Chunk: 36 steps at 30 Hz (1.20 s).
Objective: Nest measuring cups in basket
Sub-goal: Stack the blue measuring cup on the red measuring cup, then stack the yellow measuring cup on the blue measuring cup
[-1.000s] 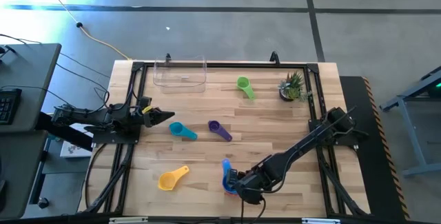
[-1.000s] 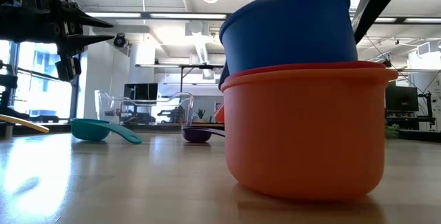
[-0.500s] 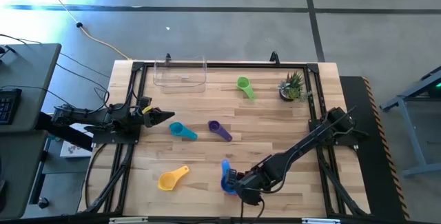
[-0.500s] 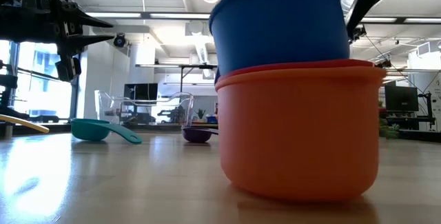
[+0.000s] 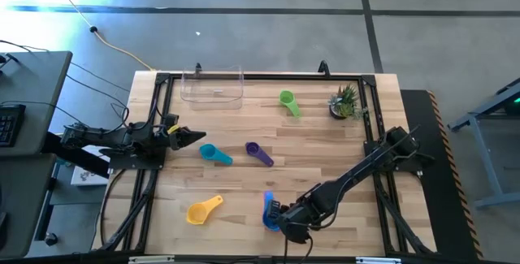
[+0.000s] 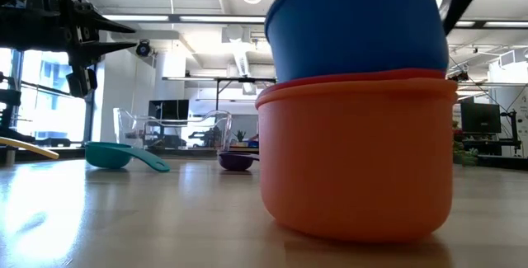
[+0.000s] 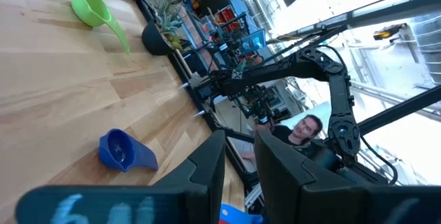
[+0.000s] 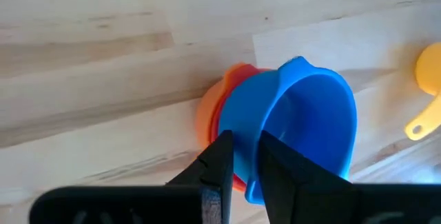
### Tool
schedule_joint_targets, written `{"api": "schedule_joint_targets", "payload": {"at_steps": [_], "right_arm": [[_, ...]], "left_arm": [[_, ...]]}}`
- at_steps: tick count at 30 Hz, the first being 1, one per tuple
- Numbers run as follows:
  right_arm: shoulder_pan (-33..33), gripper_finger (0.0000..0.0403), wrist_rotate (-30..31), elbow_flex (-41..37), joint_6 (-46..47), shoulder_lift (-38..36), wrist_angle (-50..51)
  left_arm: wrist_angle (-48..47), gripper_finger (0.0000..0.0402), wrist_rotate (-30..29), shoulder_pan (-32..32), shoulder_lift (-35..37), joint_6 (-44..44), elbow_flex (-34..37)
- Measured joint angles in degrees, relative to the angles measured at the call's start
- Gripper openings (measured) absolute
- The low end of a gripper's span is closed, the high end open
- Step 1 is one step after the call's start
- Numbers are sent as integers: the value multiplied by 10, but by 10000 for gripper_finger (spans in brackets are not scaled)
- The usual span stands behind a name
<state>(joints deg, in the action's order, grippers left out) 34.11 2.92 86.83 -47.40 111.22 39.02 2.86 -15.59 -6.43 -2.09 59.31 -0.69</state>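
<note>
A blue cup (image 6: pixel 355 29) sits in an orange cup (image 6: pixel 355 161) near the table's front edge, with a thin red rim (image 6: pixel 355 77) showing between them. My right gripper (image 5: pixel 279 216) is shut on the blue cup (image 8: pixel 303 127). Teal (image 5: pixel 215 154), purple (image 5: pixel 258 153), green (image 5: pixel 288 103) and yellow (image 5: pixel 203 209) cups lie apart on the wood. The clear basket (image 5: pixel 213 85) stands at the far edge with no cup in it. My left gripper (image 5: pixel 199 137) waits at the left edge, fingers close together, holding nothing. My right gripper holds the blue cup by its side wall at the rim (image 8: pixel 262 117), one finger (image 8: pixel 222 156) outside the cup and the other (image 8: pixel 275 156) inside it. The fingers slant down from the table's right. The cup's bottom rests inside the stacked cups, its mouth up.
A small potted plant (image 5: pixel 345 101) stands at the far right. A black frame (image 5: pixel 268 75) runs along the table's edges. Bare wood lies between the stack and the basket, with the purple and teal cups partway along it.
The blue cup has rocked a little inside the stack and stands more level now. The orange cup under it has slid slightly along the table. My right gripper stays shut on the cup.
</note>
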Motion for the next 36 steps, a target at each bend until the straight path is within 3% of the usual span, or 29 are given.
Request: {"api": "schedule_joint_targets", "payload": {"at_steps": [14, 23, 29, 36], "right_arm": [[1, 54, -3, 0, 11, 0, 2], [0, 93, -5, 0, 9, 0, 1], [0, 99, 1, 0, 9, 0, -1], [0, 99, 24, 13, 69, 0, -4]], "left_arm": [[0, 71, 0, 0, 0, 2, 0], [0, 71, 0, 0, 0, 2, 0], [0, 71, 0, 0, 0, 2, 0], [0, 71, 0, 0, 0, 0, 0]]}}
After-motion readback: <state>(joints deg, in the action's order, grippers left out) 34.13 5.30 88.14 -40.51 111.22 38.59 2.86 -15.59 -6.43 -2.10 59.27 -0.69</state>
